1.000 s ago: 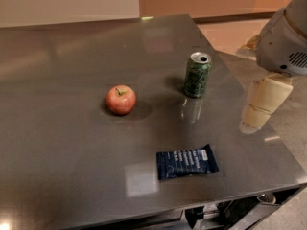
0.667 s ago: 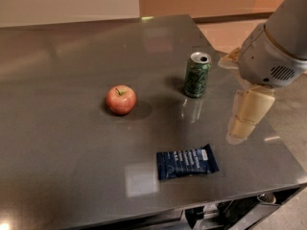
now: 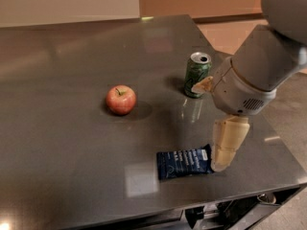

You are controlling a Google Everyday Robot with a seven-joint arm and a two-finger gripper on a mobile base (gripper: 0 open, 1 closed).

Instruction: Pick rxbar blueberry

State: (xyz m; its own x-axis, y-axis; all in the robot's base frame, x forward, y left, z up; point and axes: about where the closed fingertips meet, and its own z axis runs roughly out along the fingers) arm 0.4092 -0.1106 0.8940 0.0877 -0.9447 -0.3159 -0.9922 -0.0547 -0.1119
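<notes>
The gripper (image 3: pixel 221 163) is being held just beside the rxbar blueberry (image 3: pixel 184 162). The gripper is open. The wrapper's white lettering cannot be read.

Views: one camera.
Position: high over the table (image 3: pixel 57 176), on its near side.
Facing: down at a slant, across the table toward the far wall (image 3: pixel 67 4).
Nearness: close; the table fills most of the frame, its near and right edges in view.
Hand: the hand (image 3: pixel 222 158) sits low right, under the arm (image 3: pixel 268 66) entering from the top right corner, just beside the bar (image 3: pixel 184 162).
</notes>
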